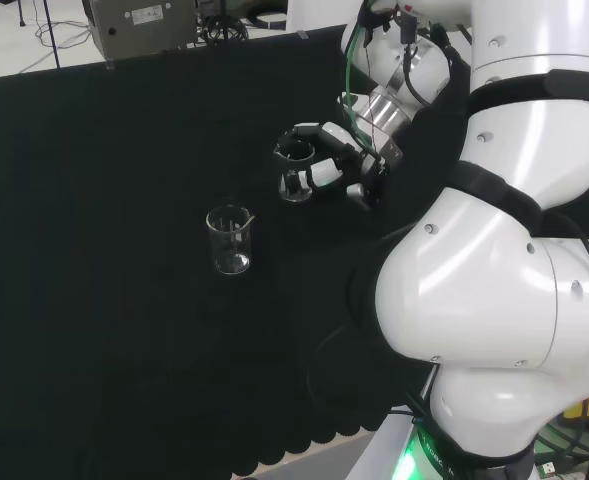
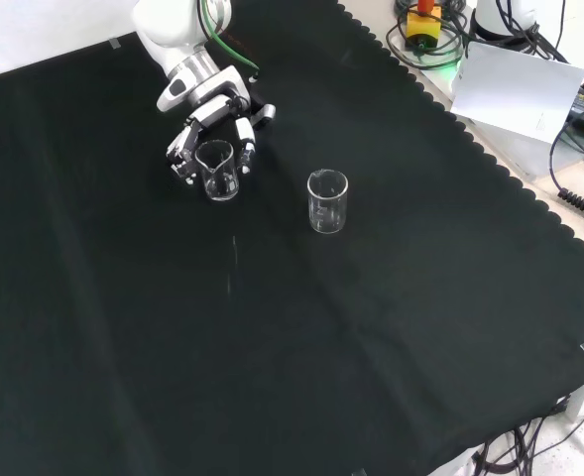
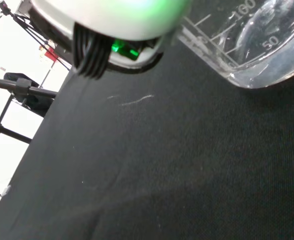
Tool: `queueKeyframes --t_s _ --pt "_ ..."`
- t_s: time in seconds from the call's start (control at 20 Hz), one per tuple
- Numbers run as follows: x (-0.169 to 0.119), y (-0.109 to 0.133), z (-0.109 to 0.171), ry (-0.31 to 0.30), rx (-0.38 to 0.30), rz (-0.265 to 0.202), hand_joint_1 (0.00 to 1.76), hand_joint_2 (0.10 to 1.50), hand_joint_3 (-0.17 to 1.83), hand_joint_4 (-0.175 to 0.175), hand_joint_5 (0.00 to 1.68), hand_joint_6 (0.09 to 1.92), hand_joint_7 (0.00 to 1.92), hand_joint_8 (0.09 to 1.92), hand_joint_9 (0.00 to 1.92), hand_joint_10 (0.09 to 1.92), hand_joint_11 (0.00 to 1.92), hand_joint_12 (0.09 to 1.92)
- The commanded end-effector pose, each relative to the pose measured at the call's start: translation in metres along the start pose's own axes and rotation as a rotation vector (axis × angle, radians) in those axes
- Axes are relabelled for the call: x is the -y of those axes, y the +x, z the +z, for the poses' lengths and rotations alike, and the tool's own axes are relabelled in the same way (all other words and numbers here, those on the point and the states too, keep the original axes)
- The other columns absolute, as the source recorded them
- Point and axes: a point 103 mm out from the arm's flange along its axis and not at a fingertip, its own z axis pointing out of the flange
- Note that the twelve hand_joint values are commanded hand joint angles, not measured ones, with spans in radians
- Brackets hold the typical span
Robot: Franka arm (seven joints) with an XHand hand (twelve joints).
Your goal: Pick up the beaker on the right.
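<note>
- Black cloth (image 2: 301, 327) covers your table from edge to edge; its scalloped hem runs along the right side of the front view, with cables and a white sheet lying on the bare bench beyond it.
- Nearest to you in the front view stands the second beaker (image 2: 328, 200), clear glass, upright and alone on the cloth, well apart from the fingers and to their right there. In the head view you see it (image 1: 230, 240) to the left of the fingers and nearer the camera.
- Farther back, the other beaker sits between the fingers. It is upright, with its spout turned toward the camera in the front view.
- Your hand (image 2: 209, 117) comes down from the top of the front view with its fingers (image 2: 245, 140) curled around this beaker, one on each side of the glass wall and more behind it. In the head view the hand (image 1: 346, 160) reaches in from the right, and black-and-white fingers (image 1: 312, 131) wrap the rim of the beaker (image 1: 294, 172).
- You cannot tell from these views whether the beaker's base still rests on the cloth or is just clear of it.
- From the wrist view you see the beaker's base and printed scale (image 3: 256, 45) close up over the cloth, beside a blurred white part of the hand (image 3: 107, 20).
- Behind it all, the arm's white links (image 1: 494, 280) stand at the right of the head view.
</note>
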Motion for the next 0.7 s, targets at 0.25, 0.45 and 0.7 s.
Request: queueKeyframes --t_s 0.25,0.45,0.7 --pt "0.0037 -0.0069 -0.0049 0.006 -0.023 -0.013 1.09 0.49 0.70 -0.052 0.42 0.86 0.49 0.78 0.65 0.61 0.25 1.35" --pt "0.0038 -0.0054 -0.0037 0.018 -0.026 -0.018 1.08 0.49 0.71 -0.054 0.39 0.84 0.48 0.78 0.64 0.62 0.25 1.35" --pt "0.0038 -0.0053 -0.0036 0.018 -0.028 -0.021 1.07 0.48 0.71 -0.056 0.36 0.81 0.46 0.79 0.64 0.62 0.24 1.35"
